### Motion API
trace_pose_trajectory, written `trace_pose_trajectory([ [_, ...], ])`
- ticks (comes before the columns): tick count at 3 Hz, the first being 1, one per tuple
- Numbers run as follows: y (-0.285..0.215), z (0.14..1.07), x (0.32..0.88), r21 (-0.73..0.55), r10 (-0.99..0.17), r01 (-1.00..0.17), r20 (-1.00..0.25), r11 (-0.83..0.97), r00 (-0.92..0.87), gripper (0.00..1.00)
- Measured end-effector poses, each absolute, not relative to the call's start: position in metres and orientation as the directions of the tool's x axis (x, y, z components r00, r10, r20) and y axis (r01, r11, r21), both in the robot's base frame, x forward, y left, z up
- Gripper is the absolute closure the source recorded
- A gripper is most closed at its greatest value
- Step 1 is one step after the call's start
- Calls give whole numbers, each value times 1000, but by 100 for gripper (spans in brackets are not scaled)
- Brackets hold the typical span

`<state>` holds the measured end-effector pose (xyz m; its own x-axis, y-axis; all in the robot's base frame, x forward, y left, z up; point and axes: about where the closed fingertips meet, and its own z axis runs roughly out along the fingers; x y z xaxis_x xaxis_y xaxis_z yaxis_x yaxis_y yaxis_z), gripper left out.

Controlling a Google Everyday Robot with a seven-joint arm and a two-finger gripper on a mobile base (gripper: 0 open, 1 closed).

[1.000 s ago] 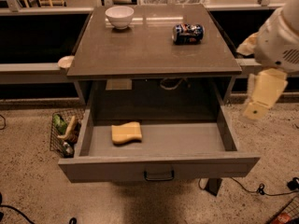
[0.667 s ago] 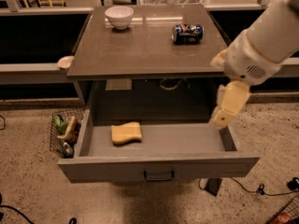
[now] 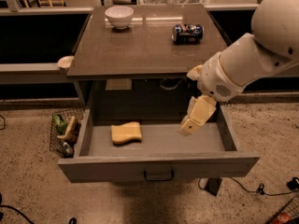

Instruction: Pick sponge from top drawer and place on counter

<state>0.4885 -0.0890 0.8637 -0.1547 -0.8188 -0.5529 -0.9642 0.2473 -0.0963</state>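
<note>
Gripper (image 3: 189,124) above right half of open top drawer (image 3: 159,165); grip state: cannot tell. Sponge (image 3: 126,132) flat on drawer floor at left, well apart. White bowl (image 3: 119,17), tipped can (image 3: 187,32) on counter (image 3: 140,50).

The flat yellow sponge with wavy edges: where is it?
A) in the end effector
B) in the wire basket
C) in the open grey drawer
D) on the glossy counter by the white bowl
C: the yellow sponge lies in the left of the open grey top drawer, apart from the cream end effector hanging over its right side.
</note>
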Motion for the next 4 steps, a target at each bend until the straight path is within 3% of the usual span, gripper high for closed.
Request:
trace_pose_trajectory([
  [2,-79,850,493,-101,-829,-964,-538,244,-154,0],
  [4,-30,799,506,-142,-815,-967,-571,213,-96,0],
])
